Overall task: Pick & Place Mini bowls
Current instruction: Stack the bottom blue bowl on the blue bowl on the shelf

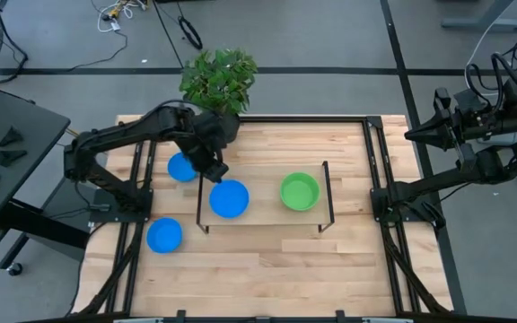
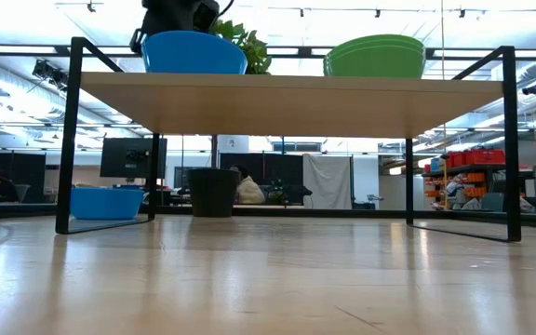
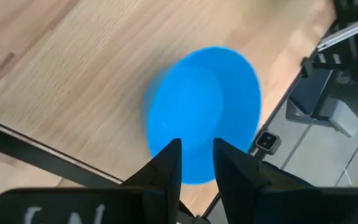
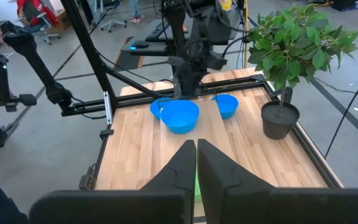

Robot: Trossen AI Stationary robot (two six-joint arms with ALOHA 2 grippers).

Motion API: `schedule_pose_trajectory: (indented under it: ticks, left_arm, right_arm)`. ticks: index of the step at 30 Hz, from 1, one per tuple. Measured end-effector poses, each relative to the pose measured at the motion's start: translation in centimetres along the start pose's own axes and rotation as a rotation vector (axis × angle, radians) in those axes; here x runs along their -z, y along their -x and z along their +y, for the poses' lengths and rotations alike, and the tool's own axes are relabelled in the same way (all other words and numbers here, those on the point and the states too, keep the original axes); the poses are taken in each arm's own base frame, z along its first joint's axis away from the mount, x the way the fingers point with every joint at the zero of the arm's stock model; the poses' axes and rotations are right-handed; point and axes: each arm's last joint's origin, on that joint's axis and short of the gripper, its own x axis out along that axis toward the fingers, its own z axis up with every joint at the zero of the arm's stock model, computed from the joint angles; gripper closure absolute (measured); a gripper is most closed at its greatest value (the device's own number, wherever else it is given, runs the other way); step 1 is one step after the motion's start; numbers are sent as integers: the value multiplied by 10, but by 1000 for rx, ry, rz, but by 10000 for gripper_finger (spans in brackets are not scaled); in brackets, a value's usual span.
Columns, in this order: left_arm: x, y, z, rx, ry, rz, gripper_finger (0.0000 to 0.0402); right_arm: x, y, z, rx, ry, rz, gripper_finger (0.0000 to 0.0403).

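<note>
A low wooden shelf [image 1: 267, 213] on a black frame stands mid-table. On its top rest a blue mini bowl [image 1: 229, 198] [image 3: 204, 106] and a green mini bowl [image 1: 300, 191] [image 2: 375, 56], both upright on their bases. My left gripper [image 1: 214, 170] [image 3: 197, 163] is open just above the blue bowl's far-left rim, with the rim showing between its fingers. Two more blue mini bowls [image 1: 182, 167] [image 1: 164, 235] sit on the table left of the shelf. My right gripper [image 1: 413, 135] [image 4: 196, 152] is shut and waits high at the table's right edge.
A potted leafy plant [image 1: 220, 81] stands at the table's far edge, close behind my left arm. Black frame rails [image 1: 377, 179] run along the table's left and right sides. Bare wood [image 1: 267, 269] lies in front of the shelf and under it.
</note>
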Motion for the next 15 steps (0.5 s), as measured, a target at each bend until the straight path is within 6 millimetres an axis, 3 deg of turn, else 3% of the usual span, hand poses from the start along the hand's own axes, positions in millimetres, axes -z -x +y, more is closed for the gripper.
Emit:
schedule_pose_trajectory:
  ticks: [15]
  left_arm:
    - [17,38,-53,104,-199,-108,305]
  right_arm:
    - [0,0,0,-1,0,0,382]
